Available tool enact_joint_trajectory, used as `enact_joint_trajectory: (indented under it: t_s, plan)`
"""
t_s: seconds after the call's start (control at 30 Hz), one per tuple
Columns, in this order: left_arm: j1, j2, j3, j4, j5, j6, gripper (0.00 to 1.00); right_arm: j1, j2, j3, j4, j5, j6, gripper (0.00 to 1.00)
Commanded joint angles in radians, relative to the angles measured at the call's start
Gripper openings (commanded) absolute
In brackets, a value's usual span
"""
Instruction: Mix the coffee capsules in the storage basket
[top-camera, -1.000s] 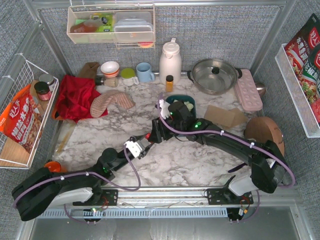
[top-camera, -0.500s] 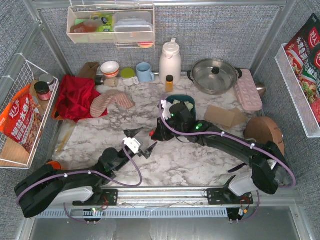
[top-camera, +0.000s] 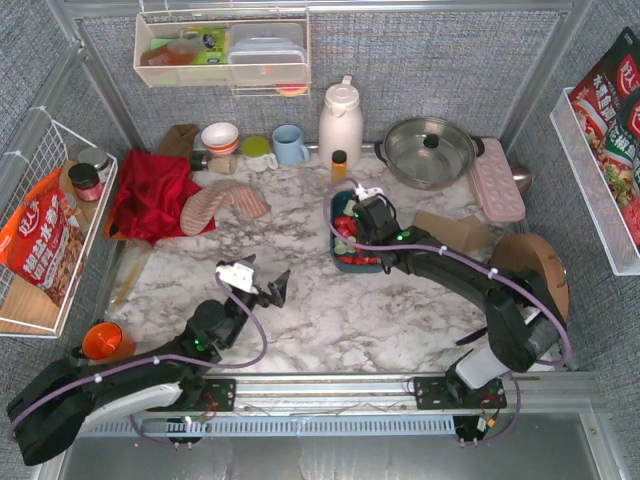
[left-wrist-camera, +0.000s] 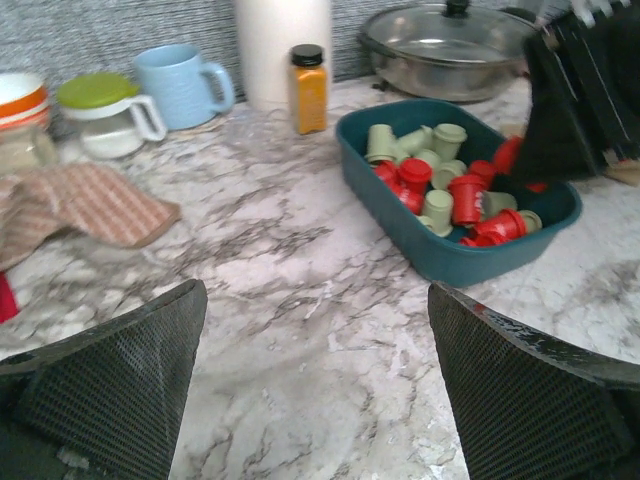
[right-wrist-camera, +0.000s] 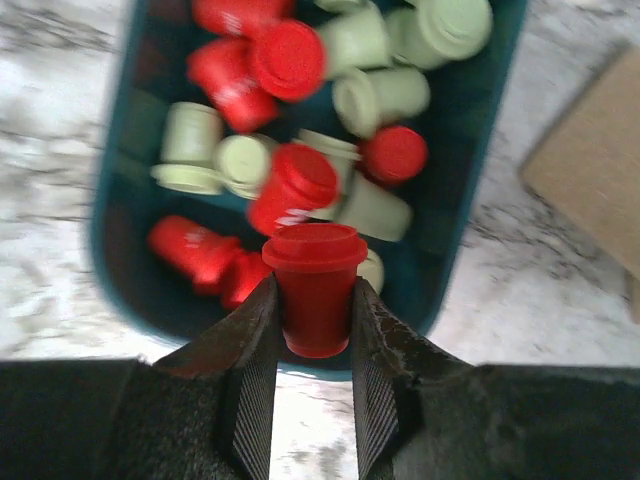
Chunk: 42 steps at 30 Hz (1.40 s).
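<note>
The storage basket (top-camera: 334, 222), a dark teal tub, sits mid-table with red and pale green coffee capsules (top-camera: 346, 228) lying in it. My right gripper (top-camera: 366, 214) hangs over the basket's near end, shut on one red capsule (right-wrist-camera: 315, 250) held upright above the pile (right-wrist-camera: 300, 180) and the basket wall (right-wrist-camera: 108, 200). In the right wrist view its fingertips (right-wrist-camera: 262, 300) press the capsule's sides. My left gripper (top-camera: 262, 279) stands wide open over bare marble, left of and nearer than the basket (left-wrist-camera: 450, 262), with nothing between its fingers (left-wrist-camera: 150, 350).
A red cloth (top-camera: 150, 190) and striped mitt (top-camera: 225, 205) lie at the left. Blue mug (top-camera: 290, 145), white flask (top-camera: 340, 120), small orange bottle (top-camera: 339, 165) and steel pot (top-camera: 430, 150) line the back. Cardboard (top-camera: 450, 232) lies right of the basket. An orange cup (top-camera: 100, 340) stands near left.
My left gripper opened, let go of the red capsule and drew back to the near left. My right gripper closed on that capsule and carried it right, over the basket.
</note>
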Motion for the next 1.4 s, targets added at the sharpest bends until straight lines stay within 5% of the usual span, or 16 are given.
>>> enact_joint_trajectory:
  t_s: [0.0, 0.2, 0.4, 0.5, 0.53, 0.57, 0.77, 1.0, 1.17, 1.27, 1.37]
  plan:
    - [-0.001, -0.099, -0.017, -0.144, -0.164, -0.088, 0.99, -0.018, 0.051, 0.019, -0.073, 0.158, -0.062, 0.14]
    - [-0.001, -0.261, -0.045, -0.281, -0.293, -0.156, 0.99, -0.035, 0.053, 0.025, -0.111, 0.057, -0.025, 0.53]
    - [0.001, -0.404, -0.051, -0.419, -0.418, -0.197, 0.99, -0.098, -0.001, -0.003, -0.076, -0.036, 0.017, 0.7]
    - [0.0, -0.474, -0.051, -0.498, -0.438, -0.204, 0.99, -0.129, -0.082, -0.079, -0.008, 0.028, 0.04, 0.77]
    - [0.0, -0.496, -0.051, -0.523, -0.446, -0.206, 0.99, -0.134, -0.119, -0.122, 0.036, 0.087, 0.046, 0.96]
    - [0.0, -0.515, -0.051, -0.55, -0.451, -0.207, 0.99, -0.137, -0.166, -0.174, 0.096, 0.144, 0.039, 0.99]
    - [0.001, -0.631, -0.082, -0.624, -0.494, -0.217, 0.99, -0.177, -0.315, -0.498, 0.561, 0.333, -0.239, 0.99]
    - [0.001, -0.767, -0.14, -0.596, -0.518, -0.182, 0.99, -0.267, -0.135, -0.64, 0.904, 0.39, -0.365, 0.99]
    - [0.001, -0.837, -0.198, -0.534, -0.569, -0.138, 0.99, -0.365, 0.007, -0.693, 1.227, 0.239, -0.321, 0.99]
    - [0.002, -0.855, -0.214, -0.485, -0.586, -0.103, 0.99, -0.439, -0.052, -0.691, 1.102, 0.125, -0.239, 0.99]
    - [0.009, -0.838, -0.256, -0.331, -0.608, -0.047, 0.99, -0.506, 0.055, -0.742, 1.308, 0.011, -0.212, 0.99]
